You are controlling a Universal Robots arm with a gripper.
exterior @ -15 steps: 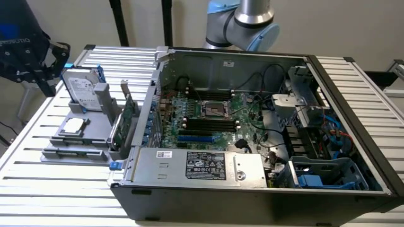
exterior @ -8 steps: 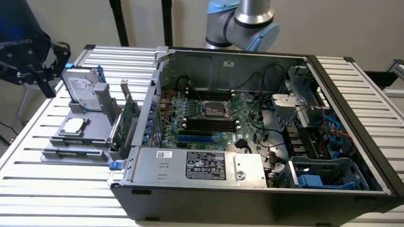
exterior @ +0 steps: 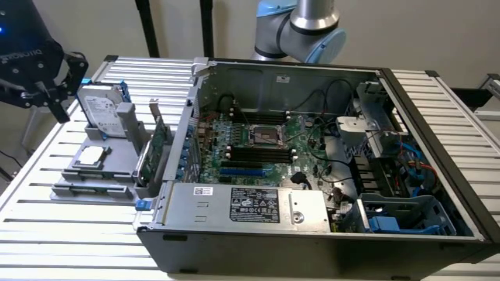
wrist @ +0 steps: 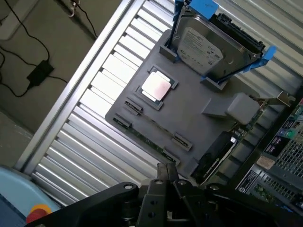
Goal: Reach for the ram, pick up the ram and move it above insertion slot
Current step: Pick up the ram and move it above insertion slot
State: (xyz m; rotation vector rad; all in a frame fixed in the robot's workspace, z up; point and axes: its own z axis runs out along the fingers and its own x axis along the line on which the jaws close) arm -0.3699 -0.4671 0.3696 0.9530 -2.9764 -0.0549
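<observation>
Pincer (wrist: 166, 171) looks pressed together, nothing pinched; its black knuckles flare out to either side and narrow to a single tip. In the exterior view the pincer (exterior: 64, 88) hangs in the air at that view's left, above the grey parts tray (exterior: 78, 193) and well apart from the open computer case (exterior: 312, 234).

Key relation: the ram (wrist: 147, 138) is below the pincer and just ahead of its tip, not touching. It's a thin green stick lying flat in the tray (wrist: 194, 101), held between small grey clips along the tray edge nearest the pincer. Its long axis runs slantwise across the pincer's pointing line, not along it. One end is close ahead of the tip and the other trails off to one side. My read: the reach is a short drop forward and down, and the wrist likely needs turning to square up with the stick.

Farther out from the pincer:
- Beyond the ram, a square silver processor chip (wrist: 156, 86) sits mid-tray.
- Beyond that, a hard drive (wrist: 201, 47) stands tilted in a blue bracket at the far tray edge.
- Off to the side, between tray and case, a green expansion card (exterior: 160, 140) stands on edge; it is not the target.
- The black memory slots (exterior: 262, 153) are on the motherboard inside the case, well apart from the pincer.

Tray and case both rest on the slatted metal worktop (exterior: 62, 240).
</observation>
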